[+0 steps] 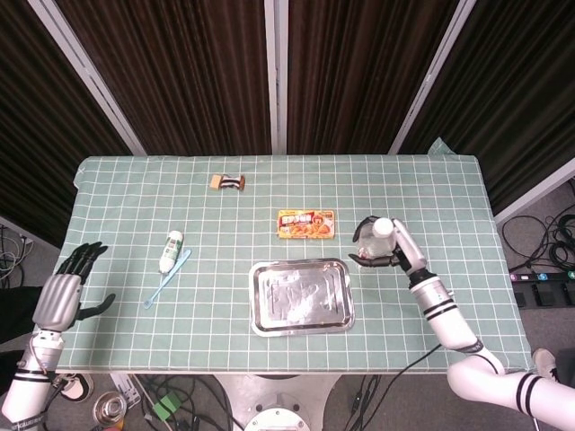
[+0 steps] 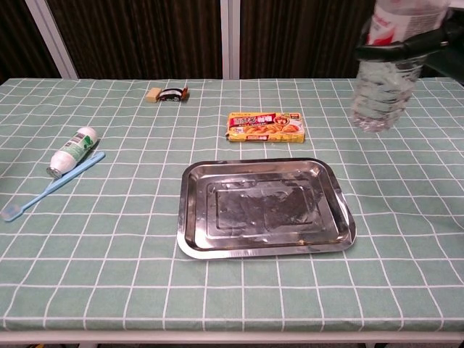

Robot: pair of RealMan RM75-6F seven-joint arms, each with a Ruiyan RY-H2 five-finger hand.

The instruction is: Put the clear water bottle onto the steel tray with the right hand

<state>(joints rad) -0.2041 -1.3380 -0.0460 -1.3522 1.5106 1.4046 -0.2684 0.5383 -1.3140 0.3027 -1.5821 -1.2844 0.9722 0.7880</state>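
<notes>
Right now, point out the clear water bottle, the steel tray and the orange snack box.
clear water bottle [image 2: 380, 101]: chest view, on its ribbed lower body.
steel tray [image 2: 190, 217]: chest view, on its left rim.
orange snack box [image 2: 265, 125]: chest view, on the middle of its printed top.

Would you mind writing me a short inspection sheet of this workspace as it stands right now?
Surface: table under a green checked cloth, lying flat.
Job's things: clear water bottle upright, held off the cloth to the right of the steel tray; tray holds nothing.
Clutter: yellow snack box behind the tray; white tube beside a blue toothbrush on the left; small wrapped snack at the far side.
Hands: right hand grips the bottle; left hand over the table's left edge, fingers apart, holding nothing.
Cables: loose cables on the floor to the right.
Surroundings: dark curtains behind.
</notes>
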